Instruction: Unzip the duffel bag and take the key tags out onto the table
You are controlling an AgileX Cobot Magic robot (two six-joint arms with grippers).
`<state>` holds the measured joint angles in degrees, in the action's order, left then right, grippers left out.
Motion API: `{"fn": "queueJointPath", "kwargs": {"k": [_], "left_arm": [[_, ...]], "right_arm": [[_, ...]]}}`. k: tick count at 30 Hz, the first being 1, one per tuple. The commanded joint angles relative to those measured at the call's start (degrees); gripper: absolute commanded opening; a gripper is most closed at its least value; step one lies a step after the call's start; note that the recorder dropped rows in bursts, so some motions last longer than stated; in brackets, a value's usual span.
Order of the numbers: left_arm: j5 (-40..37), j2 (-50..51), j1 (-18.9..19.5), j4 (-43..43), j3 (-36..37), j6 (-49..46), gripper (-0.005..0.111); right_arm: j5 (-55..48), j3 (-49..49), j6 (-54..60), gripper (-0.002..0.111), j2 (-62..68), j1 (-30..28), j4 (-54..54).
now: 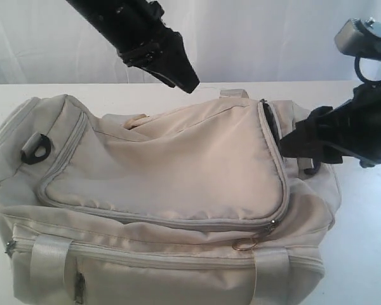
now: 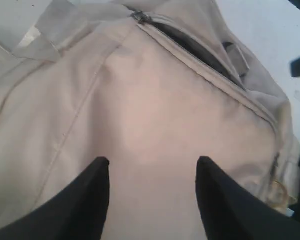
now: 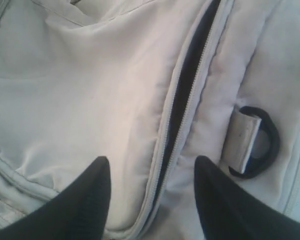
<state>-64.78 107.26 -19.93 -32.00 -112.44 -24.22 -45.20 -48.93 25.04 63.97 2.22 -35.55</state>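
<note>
The left gripper (image 1: 189, 84) was released: its two black fingers (image 2: 85, 200) stood wide apart with nothing between them. It hung clear of the duffel bag (image 1: 165, 171), tips pointing down. The bag's top flap (image 2: 155, 115) lay directly below and ahead of the tips and was not touched. Farther ahead of that gripper ran the partly opened zipper (image 2: 200, 50), visible as a dark gap along the flap's far edge.

The right gripper (image 1: 287, 145) was likewise released, with its fingers (image 3: 85, 200) spread and grasping nothing. Its tips stood at the end of the bag, close against the fabric; whether they touched it could not be told. The open stretch of the zipper passed between the two fingers and ran on ahead of them, exposing the dark lining (image 3: 187, 85). Just outside one finger, ahead of its tip, a black D-ring (image 3: 265, 145) hung on a short webbing tab.

The bag rested on the table (image 1: 368, 254), below the left gripper and level with the right gripper's tips. On the side of the bag away from both grippers, a small metal ring (image 1: 244, 244) hung from the zipper pull at the flap's corner. A shiny webbing strap (image 1: 47, 257) crossed the front panel there.
</note>
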Motion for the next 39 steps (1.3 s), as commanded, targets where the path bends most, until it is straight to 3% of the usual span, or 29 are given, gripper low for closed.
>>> {"fn": "queueJointPath", "kwargs": {"k": [1,6,11,15,19,26,33,39], "left_arm": [[-5.2,-10.4,-0.2,-5.7,11.3,-3.8,0.056],[-4.1,-20.9,-2.6,-7.9,26.8,-6.9,0.046],[7.4,-25.7,-8.0,-13.9,43.3,-12.3,0.045],[19.6,-24.6,-13.1,-21.9,49.8,-27.7,0.051],[31.0,-23.0,-18.9,-24.1,51.8,-41.7,0.052],[40.4,-19.0,-24.7,-19.7,51.8,-43.3,0.052],[42.5,-17.0,-25.4,-13.3,51.8,-38.5,0.052],[42.6,-16.9,-25.4,-13.1,51.8,-38.0,0.052]], "right_arm": [[-1.0,-2.1,0.0,0.049,4.7,0.0,1.1],[-3.8,-3.4,0.5,0.049,9.5,0.0,0.9],[-6.0,-4.4,1.9,0.049,11.8,0.0,-1.8],[-7.3,-4.4,3.2,0.049,12.7,0.0,-4.3],[-7.7,-4.4,3.2,0.048,13.5,0.0,-4.7],[-7.4,-4.4,3.2,0.031,15.0,0.0,-4.9],[-6.9,-4.4,3.2,0.03,15.2,0.0,-4.9],[-6.8,-4.4,3.2,0.03,15.2,0.0,-4.9]]}}
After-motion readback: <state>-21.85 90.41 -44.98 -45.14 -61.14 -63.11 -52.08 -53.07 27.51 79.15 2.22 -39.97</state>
